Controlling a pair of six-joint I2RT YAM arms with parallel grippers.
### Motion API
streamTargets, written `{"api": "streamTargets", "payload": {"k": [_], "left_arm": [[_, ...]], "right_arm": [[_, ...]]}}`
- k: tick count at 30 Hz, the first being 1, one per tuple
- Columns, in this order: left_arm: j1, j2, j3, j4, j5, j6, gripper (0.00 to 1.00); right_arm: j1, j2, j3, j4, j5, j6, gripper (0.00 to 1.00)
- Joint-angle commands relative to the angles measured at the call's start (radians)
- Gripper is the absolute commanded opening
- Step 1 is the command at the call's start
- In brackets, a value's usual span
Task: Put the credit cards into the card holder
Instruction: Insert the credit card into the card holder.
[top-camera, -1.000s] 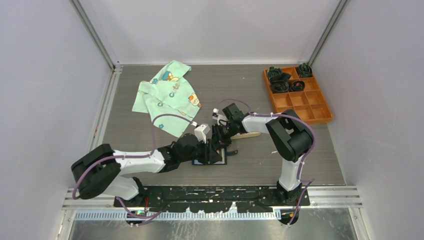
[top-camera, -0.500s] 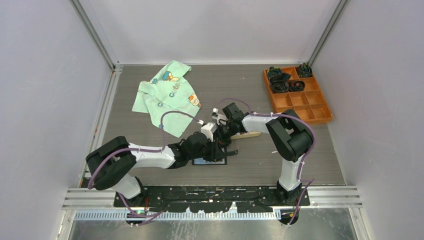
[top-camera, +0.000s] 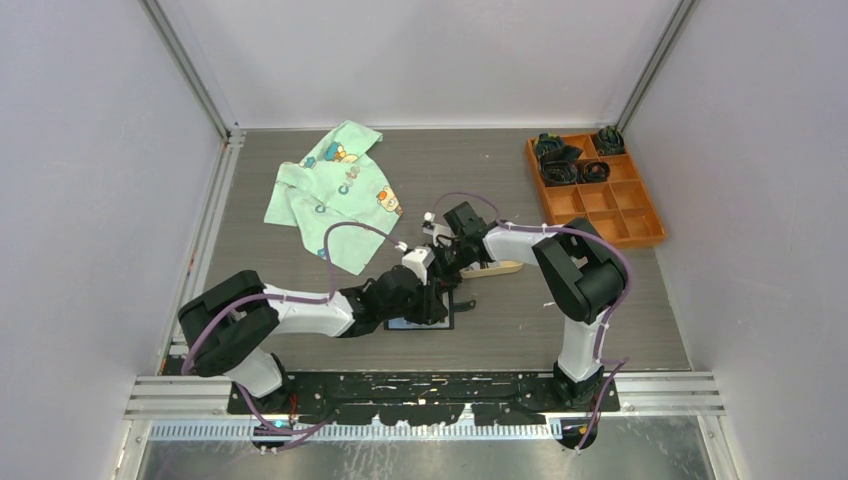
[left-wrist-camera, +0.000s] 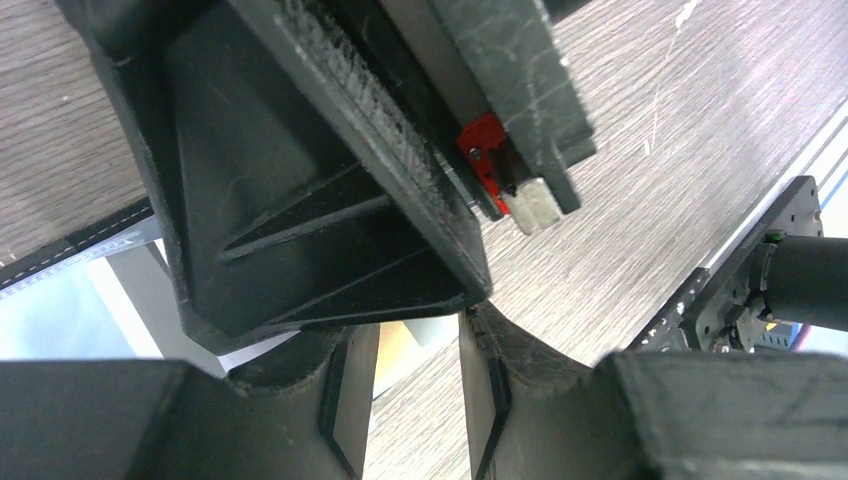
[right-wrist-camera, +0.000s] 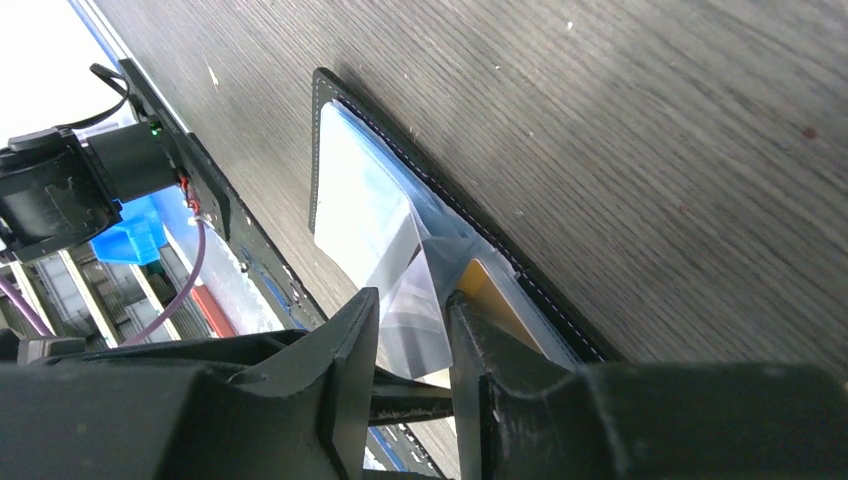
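The card holder (top-camera: 425, 322) lies open and flat on the table, black with white stitching (right-wrist-camera: 452, 206). Under its clear sleeve sit a pale blue card (right-wrist-camera: 355, 200) and a yellow card (right-wrist-camera: 495, 295). A silvery, see-through card (right-wrist-camera: 420, 320) stands tilted over the holder, in the gap of my right gripper (right-wrist-camera: 410, 310). Those jaws stand apart and do not visibly pinch it. My left gripper (left-wrist-camera: 415, 345) hovers just beside, open, with part of the yellow card and table showing between its fingers. The two grippers nearly touch above the holder: left gripper (top-camera: 432, 290), right gripper (top-camera: 447, 268).
A beige tray (top-camera: 497, 268) lies right of the grippers. A green child's garment (top-camera: 335, 190) is spread at the back left. An orange compartment tray (top-camera: 595, 190) with black items stands at the back right. The metal base rail (top-camera: 420, 385) runs along the near edge.
My left arm has come down a little, and its gripper has stayed beside the right gripper over the holder. The right arm has barely moved.
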Motion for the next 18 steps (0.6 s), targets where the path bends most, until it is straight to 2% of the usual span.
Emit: {"api": "streamTargets", "payload": {"k": [1,5,18], "left_arm": [[0.008,0.004,0.029,-0.001,-0.085,0.010,0.36],[0.010,-0.008,0.025,-0.015,-0.108,0.007,0.36],[0.028,-0.069,0.001,-0.067,-0.173,0.019,0.37]], "right_arm": [[0.008,-0.002,0.022,-0.068,0.039,-0.055,0.38],[0.008,-0.007,0.033,-0.085,0.045,-0.072,0.39],[0.008,-0.062,0.055,-0.123,0.044,-0.119,0.53]]}}
